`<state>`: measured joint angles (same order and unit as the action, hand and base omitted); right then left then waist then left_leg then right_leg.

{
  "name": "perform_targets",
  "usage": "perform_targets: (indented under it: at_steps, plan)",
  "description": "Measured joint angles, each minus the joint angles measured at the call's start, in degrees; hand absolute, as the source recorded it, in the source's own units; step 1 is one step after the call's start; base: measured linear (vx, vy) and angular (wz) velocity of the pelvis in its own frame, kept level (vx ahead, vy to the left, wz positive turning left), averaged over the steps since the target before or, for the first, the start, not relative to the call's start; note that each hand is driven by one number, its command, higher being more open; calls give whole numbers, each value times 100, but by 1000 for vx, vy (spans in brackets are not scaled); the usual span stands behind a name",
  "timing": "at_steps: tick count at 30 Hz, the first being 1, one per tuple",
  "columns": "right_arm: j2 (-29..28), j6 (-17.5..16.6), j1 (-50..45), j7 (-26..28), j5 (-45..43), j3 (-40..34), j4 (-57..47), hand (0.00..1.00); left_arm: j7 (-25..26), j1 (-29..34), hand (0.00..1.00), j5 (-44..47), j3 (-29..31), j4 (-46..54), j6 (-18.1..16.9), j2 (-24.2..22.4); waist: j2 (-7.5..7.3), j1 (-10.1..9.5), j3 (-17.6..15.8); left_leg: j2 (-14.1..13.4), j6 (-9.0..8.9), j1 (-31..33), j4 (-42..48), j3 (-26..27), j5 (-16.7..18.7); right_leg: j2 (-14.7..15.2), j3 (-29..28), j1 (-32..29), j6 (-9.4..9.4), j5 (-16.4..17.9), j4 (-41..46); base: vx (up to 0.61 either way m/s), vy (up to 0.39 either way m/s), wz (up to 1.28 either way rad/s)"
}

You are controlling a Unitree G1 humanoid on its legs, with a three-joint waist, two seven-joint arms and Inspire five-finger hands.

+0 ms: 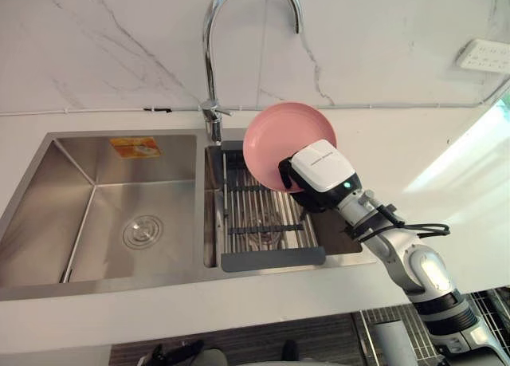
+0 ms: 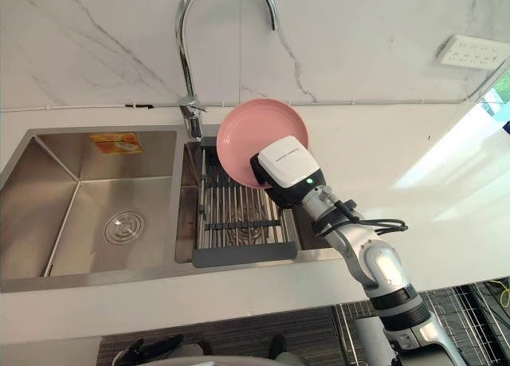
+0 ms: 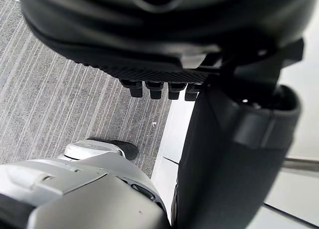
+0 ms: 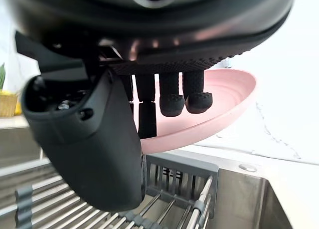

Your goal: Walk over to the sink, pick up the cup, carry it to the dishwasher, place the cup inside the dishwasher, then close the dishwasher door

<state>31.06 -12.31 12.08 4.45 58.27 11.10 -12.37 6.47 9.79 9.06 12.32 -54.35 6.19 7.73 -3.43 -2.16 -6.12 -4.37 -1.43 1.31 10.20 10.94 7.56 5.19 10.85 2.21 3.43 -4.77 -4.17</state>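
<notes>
We stand at the double-basin stainless steel sink (image 1: pixel 103 280), so the walk looks done. We see no cup. What the right hand (image 1: pixel 319 171) grasps is a round pink plate (image 1: pixel 279 133), so we take that plate as the thing being carried.

In the right wrist view the fingers (image 4: pixel 172 97) curl over the plate's inner face and the thumb (image 4: pixel 94 154) sits below its rim, which reads as a clenched pinch on the plate. The plate is tilted up on edge over the dark grey slatted draining rack (image 1: pixel 255 216) in the right basin, just beside the curved chrome tap (image 1: pixel 209 55). The hand hides its lower edge, so we cannot tell whether it touches the rack or hangs clear of it.

The left hand (image 3: pixel 164 49) hangs low over the grey striped carpet floor (image 3: pixel 60 99), with nothing in it that we can see. It is released.

We judge the pick-up to be in hand and nearly complete. The carry, the placing inside the dishwasher and the closing of its door are all left. A wire grid (image 2: pixel 478 298) shows below the edge of the white marble desk (image 1: pixel 398 151) at the right. It may be the dishwasher's open rack, though we cannot be sure.
</notes>
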Motion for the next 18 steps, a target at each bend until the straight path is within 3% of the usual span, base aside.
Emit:
perform_targets:
  at_steps: [7, 9, 12, 14, 16, 18]
  plan:
    - [-25, 80, -690, -2, -302, -715, -667, 0, 78, 150, 100, -57, -22, 31, -169, -127, 141, 54, -87, 28, 14, -227, -23, -57, -14, 46, 58, 235, 58, 53, 28, -25, -2, 6]
    - [-26, 65, -830, -24, -306, -845, -753, 0, 83, 199, 100, -107, -28, 82, -353, -272, 357, 89, -213, -151, -5, -87, 701, 8, 396, -31, -98, 132, 75, 268, 416, -80, 29, -26]
    - [44, -77, -834, -59, -311, -838, -848, 0, 114, 470, 100, -98, -32, 301, -577, -387, 561, 130, -249, -519, -112, -67, 1499, 323, 907, -235, -635, -200, 61, 675, 1157, -90, 74, -87]
    - [175, -100, -773, -256, -361, -848, -871, 0, 148, 448, 100, -97, -26, 249, -575, -371, 564, 190, -246, -431, -113, 31, 1626, 26, 995, -275, -940, -603, 66, 693, 1554, -33, 54, -92]
    - [377, -86, -557, -450, -378, -914, -727, 0, 178, 384, 100, -98, -35, 171, -522, -394, 557, 358, -335, -173, 6, 13, 1405, 53, 922, -175, -1233, -976, 143, 632, 1842, -76, 68, -69]
    - [430, -51, -341, -535, -415, -934, -538, 0, 169, 285, 100, -97, -41, 71, -504, -368, 570, 441, -420, -94, 54, 37, 1398, 46, 898, -141, -1337, -1045, 167, 545, 1825, -162, 100, -39]
